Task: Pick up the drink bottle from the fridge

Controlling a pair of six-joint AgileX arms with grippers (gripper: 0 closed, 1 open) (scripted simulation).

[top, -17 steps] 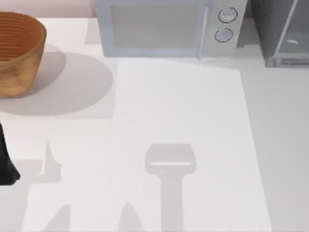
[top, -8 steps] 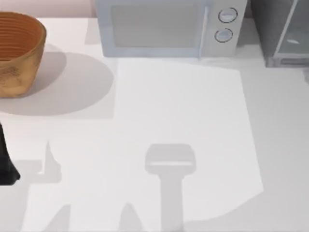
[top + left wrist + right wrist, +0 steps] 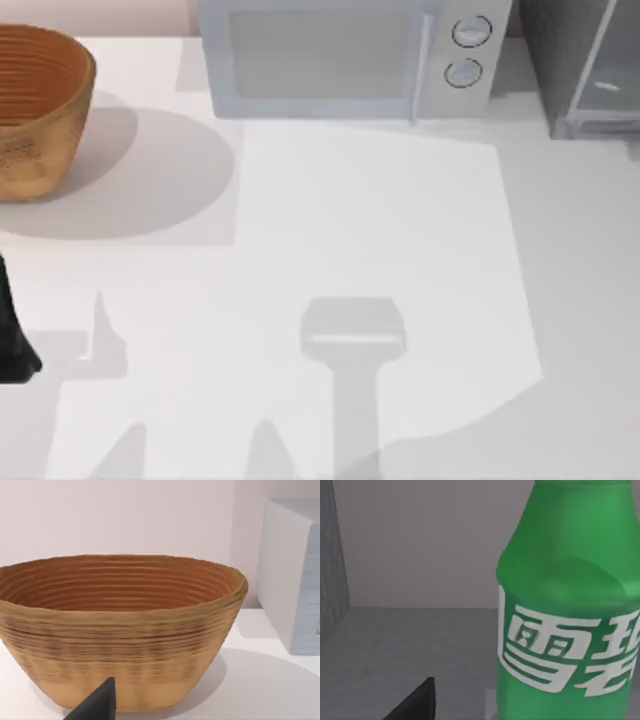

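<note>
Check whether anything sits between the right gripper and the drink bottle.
Nothing visible does. In the right wrist view the drink bottle stands upright close ahead on the grey fridge floor, with bare floor between it and the right gripper's dark fingertip.

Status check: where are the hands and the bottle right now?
Right hand close beside upright drink bottle on fridge floor. Left hand parked facing wicker basket. Nothing between.

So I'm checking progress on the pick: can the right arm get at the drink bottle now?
Probably yes: the drink bottle stands upright, close before the right wrist camera, on the fridge floor with nothing between.
</note>
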